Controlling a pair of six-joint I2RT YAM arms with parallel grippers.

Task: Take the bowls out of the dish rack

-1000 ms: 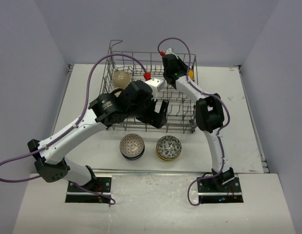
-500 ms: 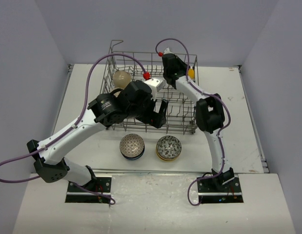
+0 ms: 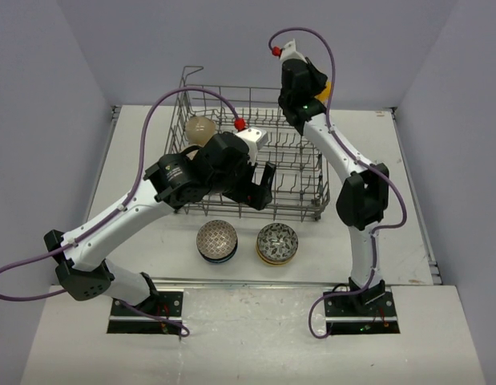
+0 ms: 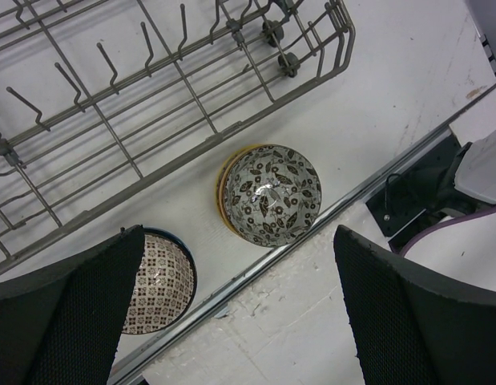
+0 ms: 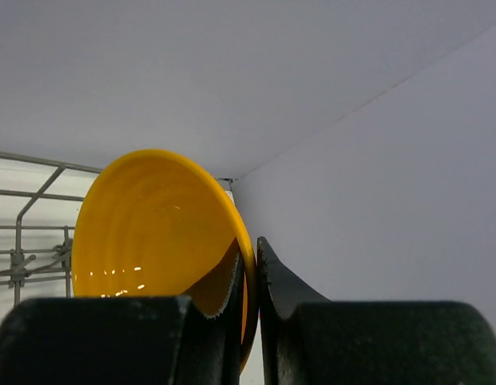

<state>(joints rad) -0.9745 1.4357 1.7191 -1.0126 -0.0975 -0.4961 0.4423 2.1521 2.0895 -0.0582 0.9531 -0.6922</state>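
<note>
The right gripper (image 5: pixel 252 250) is clamped on the rim of a yellow bowl (image 5: pixel 151 224), one finger inside and one outside, and holds it on edge in the air above the far right corner of the dish rack (image 3: pixel 296 164), close to the back wall. The rack stands at the middle of the tabletop (image 3: pixel 408 200), towards its far edge. A beige bowl (image 3: pixel 199 128) sits in the rack's far left corner. The left gripper (image 3: pixel 258 191) hangs over the rack's near edge with its jaws wide apart and nothing between them. Below it, between the rack and the near edge of the tabletop, two bowls rest upright side by side: a leaf-patterned bowl (image 4: pixel 272 194) on the right and a checked bowl (image 4: pixel 155 281) with a dark blue rim on the left.
</note>
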